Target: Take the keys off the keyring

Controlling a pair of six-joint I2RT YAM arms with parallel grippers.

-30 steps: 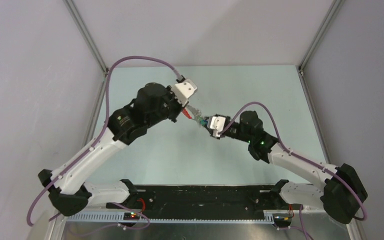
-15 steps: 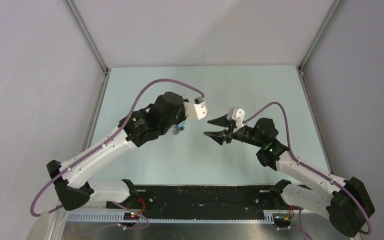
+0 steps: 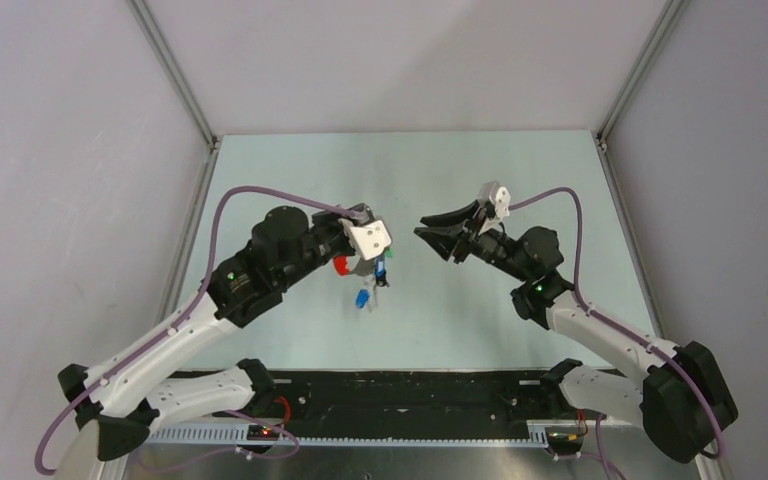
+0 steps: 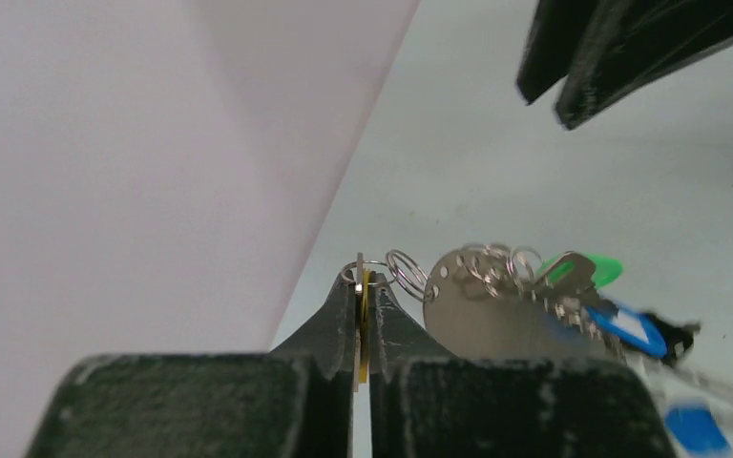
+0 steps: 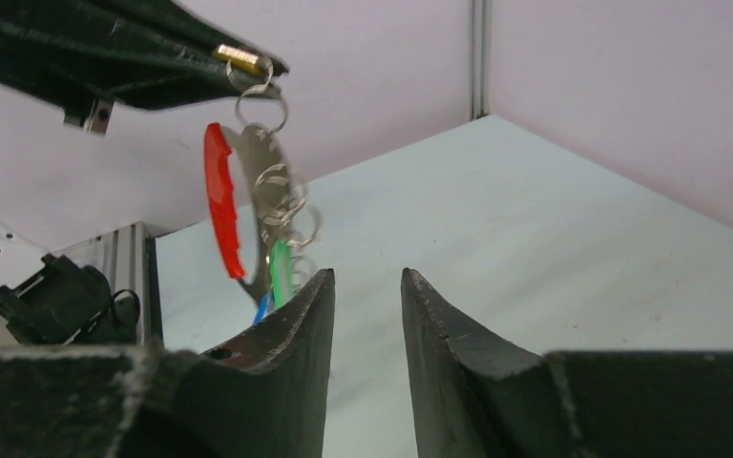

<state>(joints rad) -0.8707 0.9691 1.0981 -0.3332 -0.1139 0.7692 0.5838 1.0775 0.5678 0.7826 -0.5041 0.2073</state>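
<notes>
Left claw [image 4: 362, 286] clenched on the top of the keyring [image 5: 219, 215]; keys [image 4: 630, 329] dangle from it. Right claw [image 3: 428, 228], released, lies at 2 o'clock of the keyring, apart.

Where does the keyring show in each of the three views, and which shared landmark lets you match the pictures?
Top external: the keyring is just left of centre, its red crescent showing.
Left wrist: the keyring is low and right of centre; only its silver side shows, no red.
Right wrist: the keyring hangs at upper left, red crescent towards the camera.
Shared landmark: the green key head next to it.
</notes>
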